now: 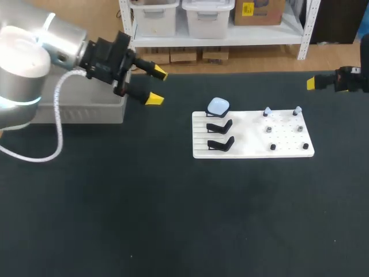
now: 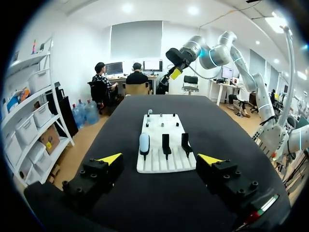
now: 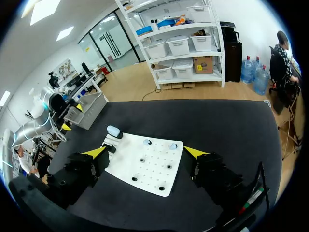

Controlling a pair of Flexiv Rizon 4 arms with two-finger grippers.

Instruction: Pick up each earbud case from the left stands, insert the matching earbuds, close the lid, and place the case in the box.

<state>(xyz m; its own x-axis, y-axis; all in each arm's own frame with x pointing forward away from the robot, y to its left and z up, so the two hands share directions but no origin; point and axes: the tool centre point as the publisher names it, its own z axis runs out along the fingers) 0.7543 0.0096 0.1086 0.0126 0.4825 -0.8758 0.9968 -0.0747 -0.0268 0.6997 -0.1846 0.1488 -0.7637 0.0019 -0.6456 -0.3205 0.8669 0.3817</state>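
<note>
The pale blue rounded earbud case [image 1: 218,105] sits on the rearmost black stand at the left end of the white pegged board [image 1: 253,147]. My left gripper [image 1: 153,86] hangs empty with its fingers spread beside the grey box [image 1: 86,112]. The case lies ahead of it, and I judge this arm the nearer. My right gripper [image 3: 145,152] is likewise spread and empty.

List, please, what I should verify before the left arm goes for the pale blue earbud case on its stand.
1. The pale blue rounded earbud case sits on the far black stand: ok.
2. The left gripper is open and empty: ok.
3. The right gripper is open and empty: ok.
4. The two pale earbuds stand on the far pegs of the white board: ok.
5. The case lid is open: no.
6. The grey box has room inside: cannot tell.
</note>
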